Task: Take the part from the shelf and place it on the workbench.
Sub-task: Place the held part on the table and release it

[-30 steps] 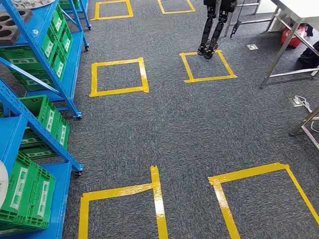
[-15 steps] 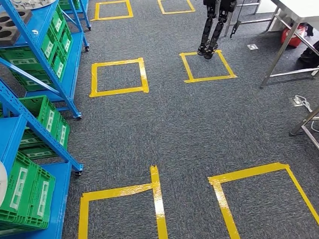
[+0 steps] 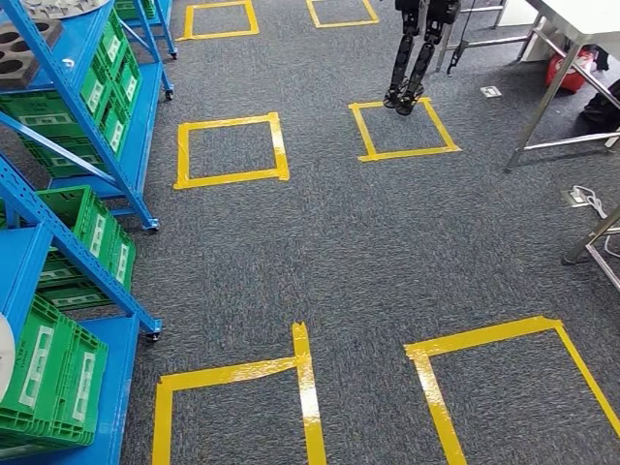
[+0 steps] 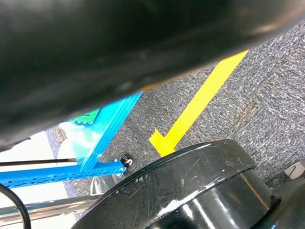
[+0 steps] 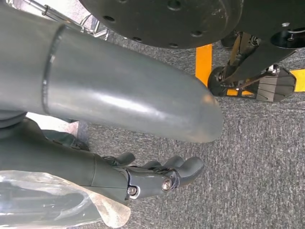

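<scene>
Right hand [image 5: 158, 176] hangs over grey carpet [image 3: 351, 242], fingers [image 5: 187, 168] extended, slightly apart, holding nothing. The left hand's state cannot be told from the left wrist view.

Blue shelf [image 3: 80, 107] stands at the left side of the head view, well apart from the right hand. On its top level lies a metal disc-shaped part [image 3: 51, 8], partly cut off by the frame edge.

Green crates [image 3: 54, 373]: at least four visible on the shelving. Yellow tape squares [image 3: 229, 149]: six seen on the floor, some partial.

Another robot's legs [image 3: 413, 58] stand ahead; a metal-legged workbench [image 3: 577, 19] stands at the far right.
</scene>
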